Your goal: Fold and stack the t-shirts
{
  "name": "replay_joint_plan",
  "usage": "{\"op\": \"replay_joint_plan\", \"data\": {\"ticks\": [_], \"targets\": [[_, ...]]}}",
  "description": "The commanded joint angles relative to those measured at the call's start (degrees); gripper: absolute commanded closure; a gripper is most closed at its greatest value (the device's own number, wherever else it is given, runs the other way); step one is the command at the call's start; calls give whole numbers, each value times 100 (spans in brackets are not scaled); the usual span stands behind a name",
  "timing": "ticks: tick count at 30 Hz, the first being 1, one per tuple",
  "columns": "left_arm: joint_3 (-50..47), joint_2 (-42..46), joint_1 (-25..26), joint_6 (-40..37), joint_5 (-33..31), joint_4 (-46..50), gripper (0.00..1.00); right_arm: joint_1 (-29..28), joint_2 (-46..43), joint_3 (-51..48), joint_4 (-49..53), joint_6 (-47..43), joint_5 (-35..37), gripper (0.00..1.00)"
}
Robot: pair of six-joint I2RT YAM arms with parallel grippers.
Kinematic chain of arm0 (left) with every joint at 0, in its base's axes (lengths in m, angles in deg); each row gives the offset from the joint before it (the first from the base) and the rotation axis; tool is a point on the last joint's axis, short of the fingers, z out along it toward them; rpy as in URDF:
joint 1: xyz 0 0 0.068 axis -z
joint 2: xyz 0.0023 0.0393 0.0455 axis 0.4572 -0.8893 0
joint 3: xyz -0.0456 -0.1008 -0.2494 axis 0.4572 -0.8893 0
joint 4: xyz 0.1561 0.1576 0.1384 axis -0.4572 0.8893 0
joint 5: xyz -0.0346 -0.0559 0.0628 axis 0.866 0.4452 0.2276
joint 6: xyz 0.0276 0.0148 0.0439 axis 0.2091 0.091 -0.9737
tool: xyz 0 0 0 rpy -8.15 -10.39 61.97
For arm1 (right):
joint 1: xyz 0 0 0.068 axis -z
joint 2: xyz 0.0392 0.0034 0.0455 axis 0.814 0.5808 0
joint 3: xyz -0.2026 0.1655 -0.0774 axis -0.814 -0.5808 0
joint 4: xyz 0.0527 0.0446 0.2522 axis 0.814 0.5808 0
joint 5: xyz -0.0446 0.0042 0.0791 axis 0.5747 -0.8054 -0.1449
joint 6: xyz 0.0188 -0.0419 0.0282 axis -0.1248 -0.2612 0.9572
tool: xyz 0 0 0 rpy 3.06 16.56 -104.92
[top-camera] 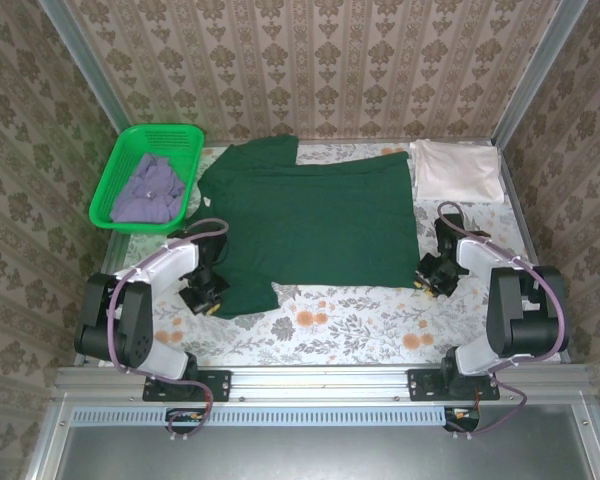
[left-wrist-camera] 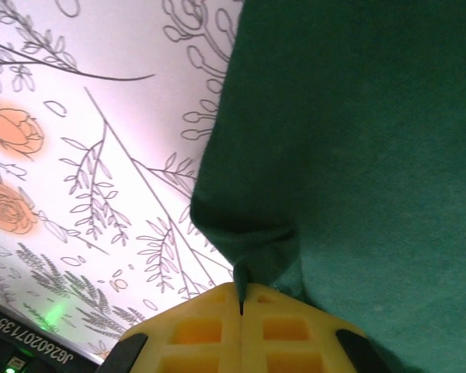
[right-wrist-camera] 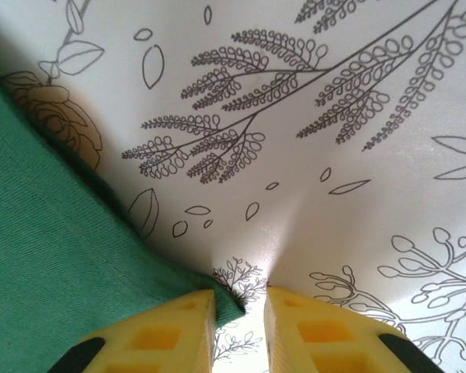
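Observation:
The large dark green t-shirt [top-camera: 315,215] lies spread flat across the middle of the table. My left gripper [top-camera: 202,292] is at its near left sleeve, shut on a pinch of green cloth [left-wrist-camera: 252,260] that rises into the closed yellow fingers [left-wrist-camera: 198,326]. My right gripper [top-camera: 432,277] sits at the shirt's near right corner, open, with the green corner [right-wrist-camera: 231,303] lying between the yellow fingers [right-wrist-camera: 171,334]. A folded cream-white t-shirt [top-camera: 457,170] rests at the far right. The greyish-lavender t-shirt [top-camera: 148,190] is bunched in the basket.
A bright green plastic basket [top-camera: 115,180] stands at the far left. The floral tablecloth [top-camera: 350,320] shows bare along the near edge, between the two arms. Patterned walls close in the table on three sides.

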Motion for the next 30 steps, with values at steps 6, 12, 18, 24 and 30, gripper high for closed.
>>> {"op": "replay_joint_plan", "data": {"ticks": [6,12,18,24,30], "targets": [[-276,283,41,-208,-240,410,100,-307,304,183,-105,-111,-93,85],[-426,218,68,-180,-64,235,100,-317,330,313,68,-268,70,100],[-524,167,291,-133,15,220,100,-318,151,295,348,-351,220,100],[-586,169,747,-12,88,428,100,-269,-278,92,737,-235,529,100],[-723,356,1054,300,95,545,100,-32,-983,-299,957,9,666,100]]}}
